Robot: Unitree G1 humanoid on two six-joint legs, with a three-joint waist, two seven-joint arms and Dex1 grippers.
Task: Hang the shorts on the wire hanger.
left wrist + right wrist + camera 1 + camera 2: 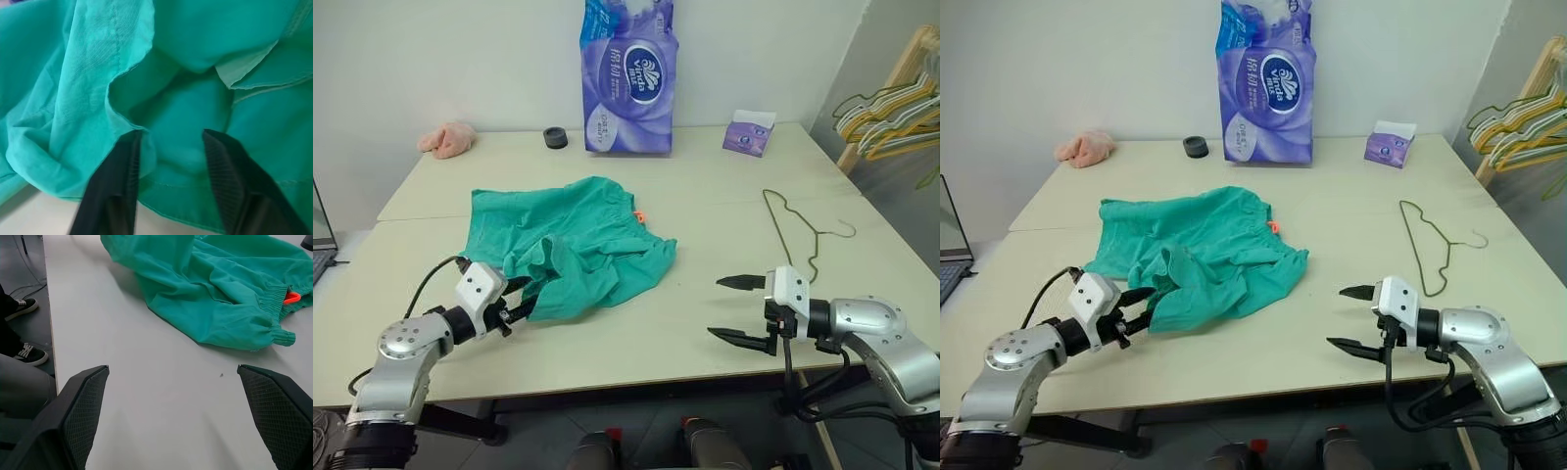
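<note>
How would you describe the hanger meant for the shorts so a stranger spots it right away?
Look at the pale table, on its right side past the teal shorts. The wire hanger lies flat there alone: one thin dark olive wire, unlike the yellow and pale green hangers bunched on the wooden rack.

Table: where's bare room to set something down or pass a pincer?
Free: the strip between the shorts and the wire hanger, and the near edge ahead of the right pincer. Crowded: the back edge, with pink cloth, tissue pack and tissue box.

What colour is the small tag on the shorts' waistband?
Orange. The tag sits at the gathered waistband of the teal-green shorts, clearest in the right wrist view.
</note>
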